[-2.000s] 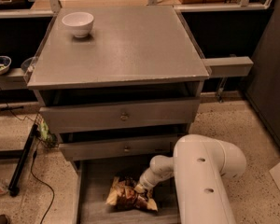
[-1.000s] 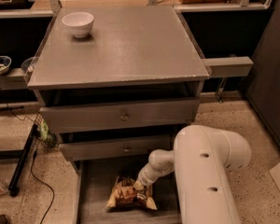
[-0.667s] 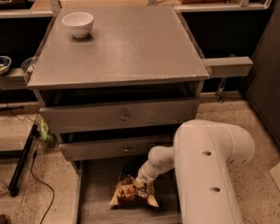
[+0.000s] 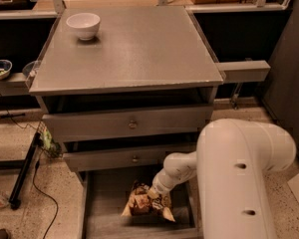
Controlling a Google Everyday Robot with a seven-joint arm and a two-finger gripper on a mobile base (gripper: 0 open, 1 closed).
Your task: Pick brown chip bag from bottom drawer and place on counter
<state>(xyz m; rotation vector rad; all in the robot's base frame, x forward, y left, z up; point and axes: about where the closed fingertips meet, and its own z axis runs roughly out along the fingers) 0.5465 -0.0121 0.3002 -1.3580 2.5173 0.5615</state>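
The brown chip bag [image 4: 145, 205] hangs from my gripper above the floor of the open bottom drawer [image 4: 102, 210], near its middle, with its top edge raised. My gripper [image 4: 152, 193] reaches down from the white arm [image 4: 234, 183] into the drawer and is shut on the bag's top right edge. The grey counter [image 4: 139, 46] is the top of the cabinet, above and behind the drawer.
A white bowl [image 4: 83, 25] stands at the counter's far left corner. The two upper knobbed drawers [image 4: 132, 124] are partly pulled out above the bottom one. A narrow side shelf [image 4: 241, 71] juts right. A black stand and cables [image 4: 25, 171] lie on the floor left.
The gripper and the bag have shifted slightly right and up together. The arm's elbow has risen.
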